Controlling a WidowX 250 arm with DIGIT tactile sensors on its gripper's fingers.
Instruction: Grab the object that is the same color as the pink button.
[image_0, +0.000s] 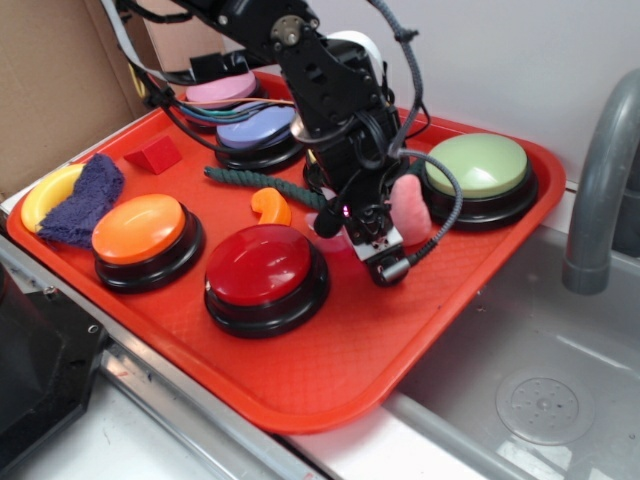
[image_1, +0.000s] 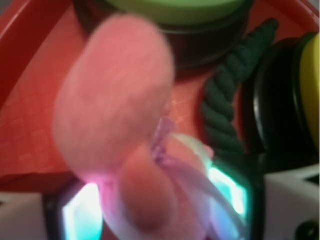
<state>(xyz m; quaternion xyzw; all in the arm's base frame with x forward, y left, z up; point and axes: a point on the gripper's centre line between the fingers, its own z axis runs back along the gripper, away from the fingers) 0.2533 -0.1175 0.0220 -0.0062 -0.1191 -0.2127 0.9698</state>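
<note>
One plush (image_0: 410, 208) sits between the gripper's (image_0: 385, 243) fingers, whether or not off the tray (image_0: 330, 380) I can't tell; green button (image_0: 478, 166) just beyond, pink button (image_0: 222, 91) far behind.

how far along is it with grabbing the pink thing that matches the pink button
Done: the arm has picked out the pink plush toy, the match for the pink button at the tray's far end. In hand: the toy sits against the gripper, filling the wrist view between the fingers, though I can't tell whether it's gripped. Left: closing the fingers on it if that isn't done, then perhaps lifting it clear; I can't tell whether it's off the tray.
</note>
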